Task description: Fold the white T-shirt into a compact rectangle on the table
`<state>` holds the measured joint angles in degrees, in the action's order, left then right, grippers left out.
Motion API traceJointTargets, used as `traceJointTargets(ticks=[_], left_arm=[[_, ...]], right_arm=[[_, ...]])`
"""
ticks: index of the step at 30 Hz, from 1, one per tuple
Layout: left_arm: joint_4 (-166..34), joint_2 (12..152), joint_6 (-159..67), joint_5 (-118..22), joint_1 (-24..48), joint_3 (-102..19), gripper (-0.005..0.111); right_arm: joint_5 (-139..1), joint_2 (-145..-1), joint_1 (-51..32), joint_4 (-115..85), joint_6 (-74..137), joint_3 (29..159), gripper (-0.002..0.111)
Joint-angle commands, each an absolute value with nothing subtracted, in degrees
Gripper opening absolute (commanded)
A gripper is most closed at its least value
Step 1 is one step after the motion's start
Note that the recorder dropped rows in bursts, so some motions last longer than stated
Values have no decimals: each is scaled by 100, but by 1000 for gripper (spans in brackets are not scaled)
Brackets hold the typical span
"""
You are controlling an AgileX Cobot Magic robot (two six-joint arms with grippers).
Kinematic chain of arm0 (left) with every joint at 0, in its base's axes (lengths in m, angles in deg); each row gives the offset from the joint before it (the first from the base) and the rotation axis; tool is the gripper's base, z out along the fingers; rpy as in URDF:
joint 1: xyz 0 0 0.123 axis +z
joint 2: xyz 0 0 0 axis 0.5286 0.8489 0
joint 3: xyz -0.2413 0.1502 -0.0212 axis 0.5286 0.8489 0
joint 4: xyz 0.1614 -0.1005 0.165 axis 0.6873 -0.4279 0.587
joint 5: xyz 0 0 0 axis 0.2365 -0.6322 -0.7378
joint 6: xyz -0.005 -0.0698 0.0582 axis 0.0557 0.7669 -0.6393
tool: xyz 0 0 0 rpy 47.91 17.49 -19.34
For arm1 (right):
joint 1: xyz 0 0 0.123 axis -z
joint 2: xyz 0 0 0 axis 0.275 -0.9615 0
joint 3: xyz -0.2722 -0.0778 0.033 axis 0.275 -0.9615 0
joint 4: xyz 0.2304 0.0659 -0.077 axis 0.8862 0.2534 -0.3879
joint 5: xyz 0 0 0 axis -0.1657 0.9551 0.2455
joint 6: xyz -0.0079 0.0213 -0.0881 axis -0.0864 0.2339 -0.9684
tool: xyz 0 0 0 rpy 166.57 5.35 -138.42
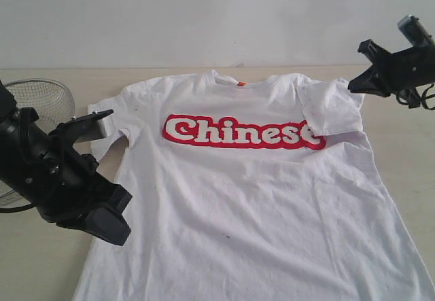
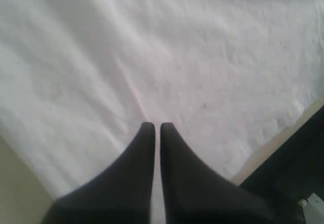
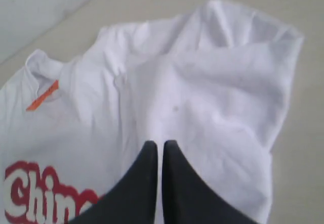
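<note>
The white T-shirt lies front up on the table, red lettering across the chest and an orange neck tag at the collar. Its right-hand sleeve is folded inward over the chest and lies rumpled in the right wrist view. My left gripper hovers at the shirt's left edge, shut and empty, over plain white cloth. My right gripper hangs above the folded sleeve, also shut with nothing in it.
A round wire-mesh basket stands at the far left behind the left arm. A pale wall runs along the table's back edge. Bare tabletop shows to the right of the shirt and at the lower left.
</note>
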<state>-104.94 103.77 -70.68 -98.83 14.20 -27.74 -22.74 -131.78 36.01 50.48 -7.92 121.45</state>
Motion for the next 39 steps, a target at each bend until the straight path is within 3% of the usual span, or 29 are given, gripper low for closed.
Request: traceJointTargets(ticks=[1, 15, 29, 34, 39], left_arm=[[-10552, 10379, -7103, -9905, 1394, -2807, 5], [-10572, 10379, -7103, -9928, 1394, -2807, 5], [-11094, 10099, -7047, -9996, 1414, -2815, 5], [-11341, 9872, -7047, -9972, 1753, -3056, 5], [-11609, 9907, -7047, -9634, 2302, -3516, 5]], right_arm=[[-1994, -13150, 3486, 4841, -813, 11888, 0], [-2512, -13163, 3520, 4402, -952, 11008, 0], [-1428, -12358, 4137, 5638, -1774, 11020, 0], [-605, -12201, 4137, 5742, -1825, 10986, 0], [-645, -11516, 4137, 6122, -2312, 10231, 0]])
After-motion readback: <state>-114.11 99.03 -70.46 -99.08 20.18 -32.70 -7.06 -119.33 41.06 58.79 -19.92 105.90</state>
